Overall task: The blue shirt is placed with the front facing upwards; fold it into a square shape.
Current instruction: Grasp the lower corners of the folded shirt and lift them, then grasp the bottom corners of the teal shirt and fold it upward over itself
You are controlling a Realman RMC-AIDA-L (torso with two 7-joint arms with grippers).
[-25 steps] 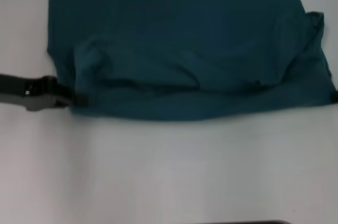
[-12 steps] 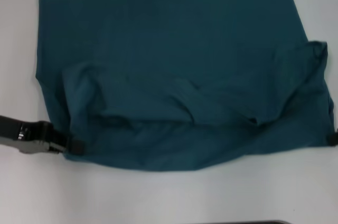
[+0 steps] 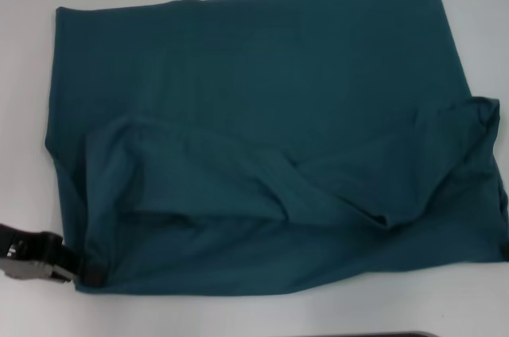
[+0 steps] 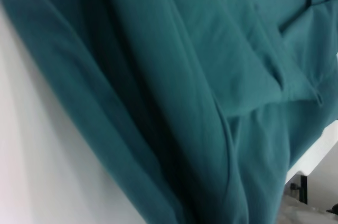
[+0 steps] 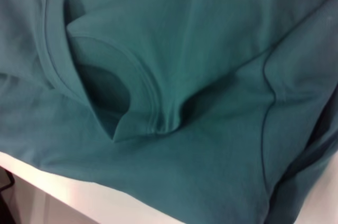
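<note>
Teal-blue cloth covers most of the white counter (image 3: 238, 313): the blue shirt (image 3: 262, 114) lies folded over, rumpled along its near edge. The left end effector (image 3: 89, 267) clenches its near left corner. The right end effector's grip cannot be told.

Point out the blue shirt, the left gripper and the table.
blue shirt (image 3: 262, 91): head view, on the flat upper layer of the cloth.
left gripper (image 3: 83, 269): head view, at the fingertips on the shirt's near left corner.
table (image 3: 238, 317): head view, on the bare white surface before the shirt.
</note>
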